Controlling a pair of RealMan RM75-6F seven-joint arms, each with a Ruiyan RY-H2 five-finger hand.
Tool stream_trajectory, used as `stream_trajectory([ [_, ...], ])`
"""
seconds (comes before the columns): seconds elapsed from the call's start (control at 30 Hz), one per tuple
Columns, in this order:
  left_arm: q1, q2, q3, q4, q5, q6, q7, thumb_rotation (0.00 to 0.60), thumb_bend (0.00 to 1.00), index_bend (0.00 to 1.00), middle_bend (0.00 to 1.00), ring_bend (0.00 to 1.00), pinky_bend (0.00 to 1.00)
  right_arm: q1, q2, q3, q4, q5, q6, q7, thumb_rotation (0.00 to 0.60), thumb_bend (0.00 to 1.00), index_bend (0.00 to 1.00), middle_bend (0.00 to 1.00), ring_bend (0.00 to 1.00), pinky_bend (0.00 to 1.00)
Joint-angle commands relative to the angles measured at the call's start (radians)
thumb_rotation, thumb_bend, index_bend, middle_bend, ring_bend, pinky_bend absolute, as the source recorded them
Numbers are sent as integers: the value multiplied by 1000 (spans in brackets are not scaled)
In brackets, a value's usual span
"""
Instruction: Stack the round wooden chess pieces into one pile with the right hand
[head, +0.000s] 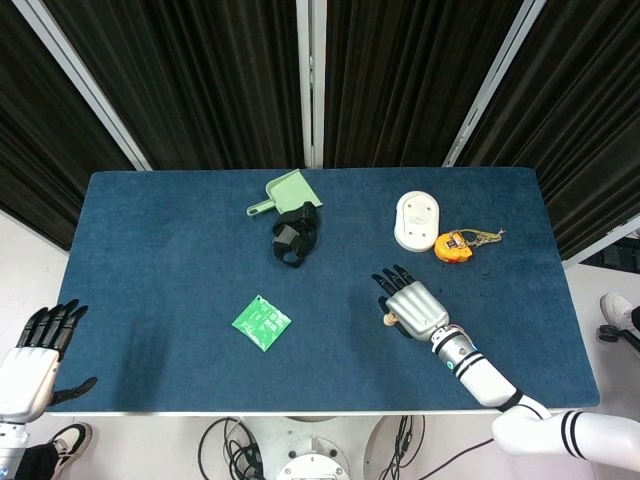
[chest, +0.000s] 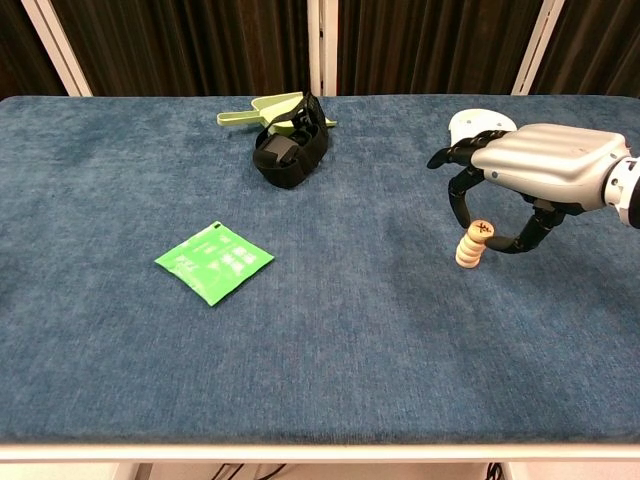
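Observation:
A short, slightly leaning pile of round wooden chess pieces stands on the blue table at the right. Its top piece sits tilted on the pile. My right hand arches over the pile, with a finger and the thumb closed on that top piece. From the head view the right hand covers most of the pile. My left hand hangs off the table's front left corner, fingers spread, holding nothing.
A green packet lies left of centre. At the back are a black strap bundle and a green scoop. A white oval object and an orange tape measure lie behind the right hand.

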Motion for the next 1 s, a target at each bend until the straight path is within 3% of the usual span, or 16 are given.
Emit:
stream_trajectory([
  [0.03, 0, 0, 0, 0, 1, 1, -1, 600, 60, 0, 0, 0, 0, 0, 1, -1, 0, 0, 0, -1, 600, 288, 492, 66, 0, 0],
  [0.63, 1, 2, 1, 2, 2, 1, -7, 600, 60, 0, 0, 0, 0, 6, -1, -7, -2, 15, -6, -11, 600, 269, 421, 60, 0, 0],
  [1.0, 2, 2, 0, 2, 4, 5, -4, 600, 60, 0, 0, 0, 0, -14, 43, 0, -55, -40, 43, 43, 600, 268, 307, 52, 0, 0],
])
